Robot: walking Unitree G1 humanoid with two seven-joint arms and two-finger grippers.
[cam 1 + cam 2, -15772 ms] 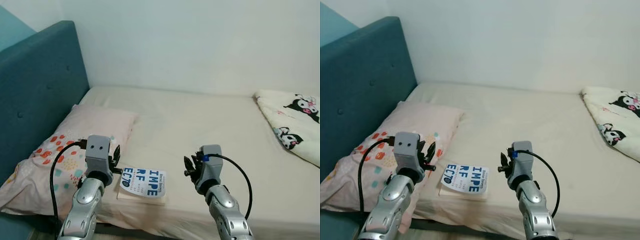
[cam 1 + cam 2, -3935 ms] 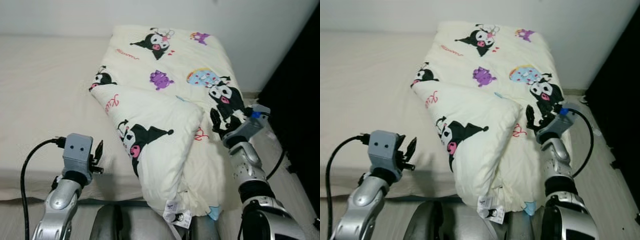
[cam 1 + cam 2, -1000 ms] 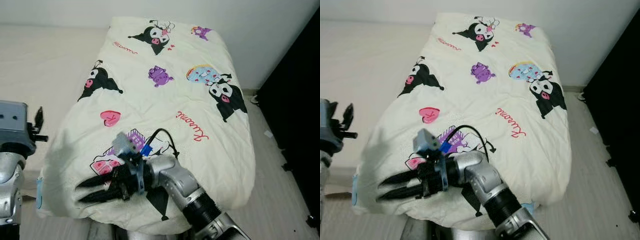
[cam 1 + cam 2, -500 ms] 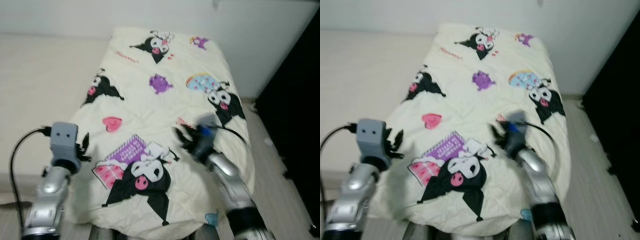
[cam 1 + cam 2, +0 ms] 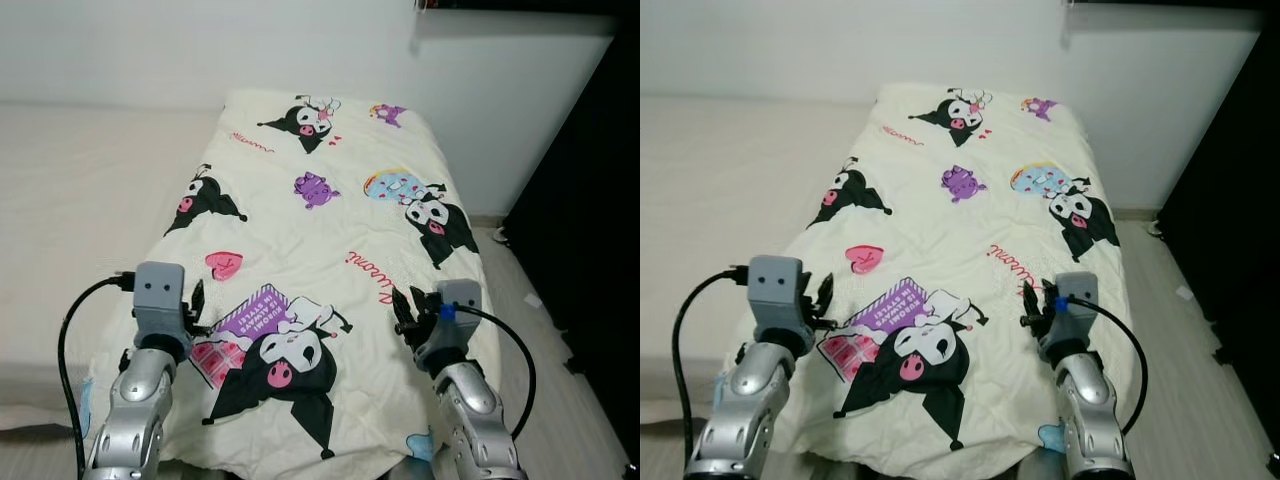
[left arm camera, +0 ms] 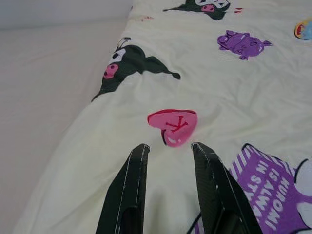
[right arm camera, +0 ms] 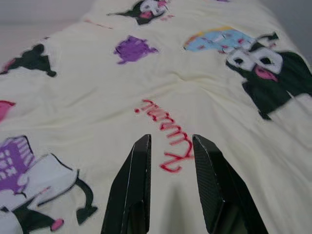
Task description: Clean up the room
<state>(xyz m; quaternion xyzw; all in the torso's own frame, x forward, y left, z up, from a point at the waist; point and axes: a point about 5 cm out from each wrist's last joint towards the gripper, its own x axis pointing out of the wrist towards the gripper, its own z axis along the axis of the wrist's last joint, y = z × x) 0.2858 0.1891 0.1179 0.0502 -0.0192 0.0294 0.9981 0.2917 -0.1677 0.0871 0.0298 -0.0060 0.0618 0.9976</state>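
A cream blanket [image 5: 310,220] printed with black cartoon figures, a pink heart [image 6: 174,126] and red script [image 7: 163,122] lies spread flat over the foot end of the bed. My left gripper [image 5: 197,300] hovers over its near left part, open with nothing between the fingers [image 6: 131,175]. At the near right part, my right gripper [image 5: 408,315] is also open and empty, its fingers [image 7: 207,165] pointing along the red script. Both hold well above the cloth.
The bare beige mattress [image 5: 80,180] stretches to the left. A white wall [image 5: 300,50] runs behind the bed. On the right is a dark opening [image 5: 590,200] and a strip of pale wooden floor [image 5: 530,330].
My right arm, which reached across to the blanket's near left edge, has swung back to the right side. The left gripper came in over the blanket, which now lies smooth.
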